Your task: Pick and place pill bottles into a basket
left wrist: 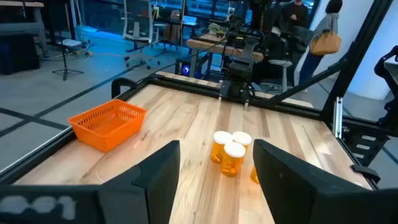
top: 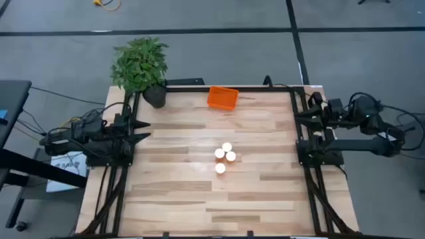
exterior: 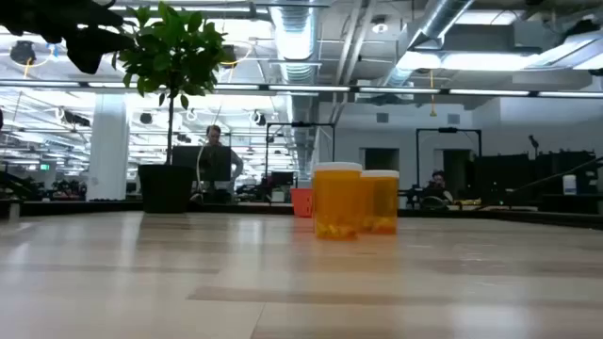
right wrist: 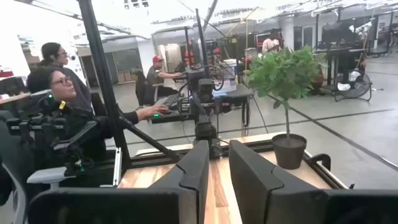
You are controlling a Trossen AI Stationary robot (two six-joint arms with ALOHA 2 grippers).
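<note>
Several pill bottles (top: 224, 158), amber with white round caps, stand upright in a cluster at the table's middle; they show in the low view (exterior: 353, 201) and the left wrist view (left wrist: 230, 152). The orange basket (top: 222, 98) sits at the far edge, also in the left wrist view (left wrist: 107, 124). My left gripper (top: 145, 131) is open at the table's left edge, far from the bottles. My right gripper (top: 299, 117) is at the right edge, its fingers a narrow gap apart, holding nothing.
A potted plant in a black pot (top: 143, 70) stands at the far left corner, left of the basket. Black frame rails (top: 302, 153) run along the table's sides. People sit and stand in the room beyond the table.
</note>
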